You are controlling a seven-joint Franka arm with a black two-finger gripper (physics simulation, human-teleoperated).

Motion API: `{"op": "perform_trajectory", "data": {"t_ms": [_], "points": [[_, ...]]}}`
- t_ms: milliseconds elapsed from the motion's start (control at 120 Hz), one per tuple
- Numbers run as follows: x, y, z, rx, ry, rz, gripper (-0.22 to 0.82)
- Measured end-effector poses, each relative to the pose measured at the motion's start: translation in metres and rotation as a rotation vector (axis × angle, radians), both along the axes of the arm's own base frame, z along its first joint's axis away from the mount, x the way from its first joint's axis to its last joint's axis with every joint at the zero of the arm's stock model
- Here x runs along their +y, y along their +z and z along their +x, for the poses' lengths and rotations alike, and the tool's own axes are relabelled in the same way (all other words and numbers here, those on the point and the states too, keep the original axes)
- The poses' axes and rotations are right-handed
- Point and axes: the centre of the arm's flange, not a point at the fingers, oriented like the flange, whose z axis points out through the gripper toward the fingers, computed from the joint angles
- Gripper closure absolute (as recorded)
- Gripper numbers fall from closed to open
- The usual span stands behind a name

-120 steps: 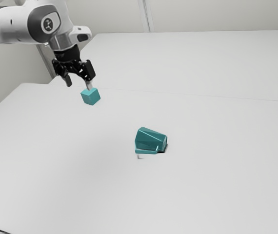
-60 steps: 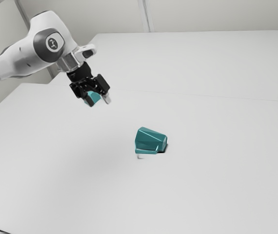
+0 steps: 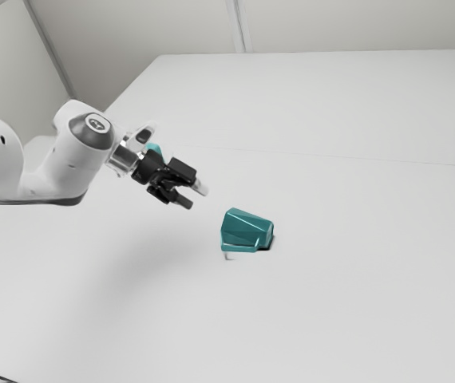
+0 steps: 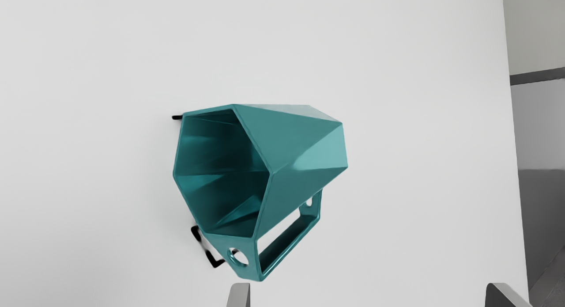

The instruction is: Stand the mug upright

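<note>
- the mug (image 3: 247,230) lies on its side on the white table (image 3: 347,303), not upright, its wide mouth facing roughly the exterior view's left and its narrower base the exterior view's right.
- it's a deep teal thing, all flat slanting faces like a cut stone, with a paler, shinier patch near the base.
- the mouth (image 4: 220,174) has corners instead of a round rim, six by my count, and the inside goes very dark, with a few lighter streaks.
- its handle (image 4: 289,243) is an angular loop, with a round hole through the part by the mouth and another hole showing near the base end.
- small black marks (image 4: 215,262) show on the table beside the handle, and another by the rim.
- the gripper (image 3: 195,197) is up off the table, near the mug but apart from it, on the exterior view's left of it. its two fingers stand wide apart with nothing held between them, and the handle is the part of the mug closest to the fingertips in the wrist view.
- behind the gripper there's a lighter teal thing (image 3: 154,148), mostly hidden.
- the white arm (image 3: 72,163) reaches in from the exterior view's left.
</note>
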Motion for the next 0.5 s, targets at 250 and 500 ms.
{"op": "perform_trajectory", "data": {"t_ms": [250, 500], "points": [[0.005, -0.05, 0.002, -0.09, 0.013, -0.118, 0.02], [0.002, -0.087, 0.002, -0.16, -0.012, -0.174, 0.02]]}}
